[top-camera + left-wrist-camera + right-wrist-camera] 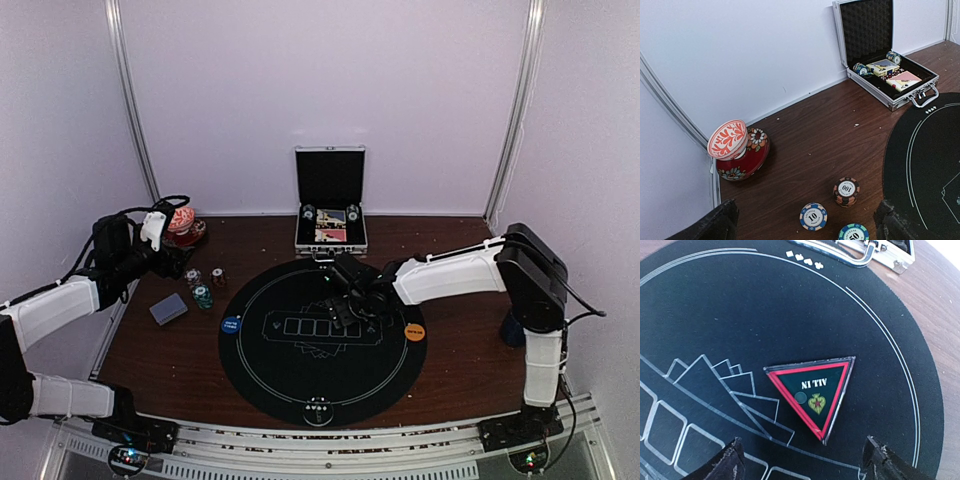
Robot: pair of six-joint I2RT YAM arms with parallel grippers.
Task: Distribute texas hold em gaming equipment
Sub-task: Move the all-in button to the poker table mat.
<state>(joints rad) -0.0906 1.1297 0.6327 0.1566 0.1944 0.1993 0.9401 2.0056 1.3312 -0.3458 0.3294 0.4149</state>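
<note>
A black round poker mat point(322, 345) lies mid-table, with a blue button disc point(231, 325) at its left edge and an orange one point(415, 331) at its right. Three chip stacks point(203, 288) and a grey-blue card deck point(169, 309) sit on the wood left of the mat. My left gripper point(802, 227) is open and empty above the chips marked 100 point(846, 191), 10 point(813, 216) and 50 point(853, 233). My right gripper point(802, 460) is open just above a red-edged triangular "ALL IN" plaque point(812, 392), which lies flat on the mat point(740, 315).
The open silver case point(331, 215) stands at the back with cards and chips inside; it also shows in the left wrist view point(890, 75). A red floral bowl with a patterned cup point(740, 152) sits in the back left corner. A black button disc point(318, 413) lies at the mat's near edge.
</note>
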